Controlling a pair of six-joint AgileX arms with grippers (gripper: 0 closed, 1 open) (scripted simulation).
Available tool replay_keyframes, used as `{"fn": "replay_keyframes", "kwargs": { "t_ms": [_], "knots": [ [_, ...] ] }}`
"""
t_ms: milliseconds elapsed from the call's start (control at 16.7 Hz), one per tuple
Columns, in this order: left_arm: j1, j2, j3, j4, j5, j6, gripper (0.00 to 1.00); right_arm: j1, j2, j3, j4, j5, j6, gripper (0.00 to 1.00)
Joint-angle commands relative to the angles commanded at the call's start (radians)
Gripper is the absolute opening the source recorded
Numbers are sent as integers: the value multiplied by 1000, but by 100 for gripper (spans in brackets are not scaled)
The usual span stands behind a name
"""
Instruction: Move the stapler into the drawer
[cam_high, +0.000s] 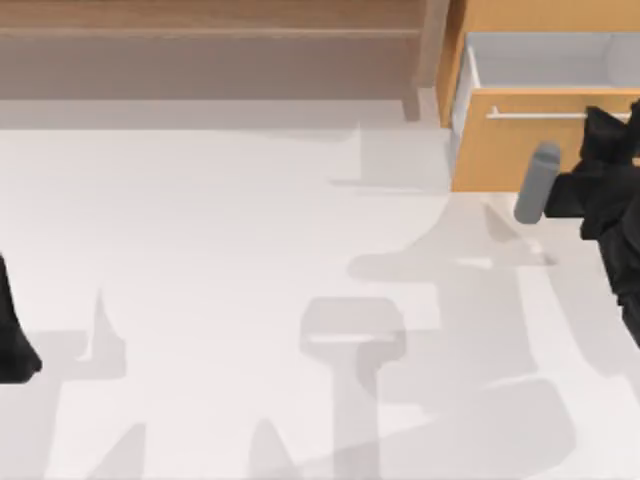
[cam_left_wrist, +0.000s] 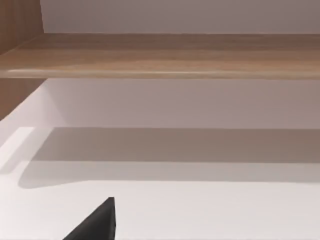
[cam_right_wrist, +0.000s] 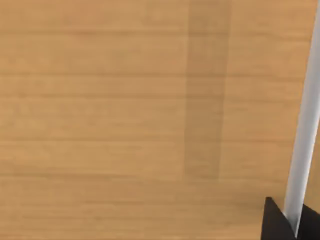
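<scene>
Drawer (cam_high: 520, 140) part open at table's far right; right gripper (cam_right_wrist: 292, 220) clamped on its silver bar handle (cam_high: 535, 115). Stapler not located; the grey cylinder (cam_high: 537, 182) beside the drawer front is part of the right gripper. Risk: fingers slipping off thin bar mid-pull. Left gripper (cam_high: 15, 340) parked at left edge, jaws unreadable.

The right arm reached in from the top view's right edge, its gripper (cam_high: 600, 125) raised toward the upper right corner. The left arm (cam_high: 12, 330) sat parked low at the left edge.
</scene>
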Motion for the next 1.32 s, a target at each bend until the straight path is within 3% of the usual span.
{"fn": "replay_keyframes", "kwargs": {
  "t_ms": [1320],
  "knots": [
    [0,0,0,0,0,0,100,93,-117,-364,258,94,2,0]
  ]
}}
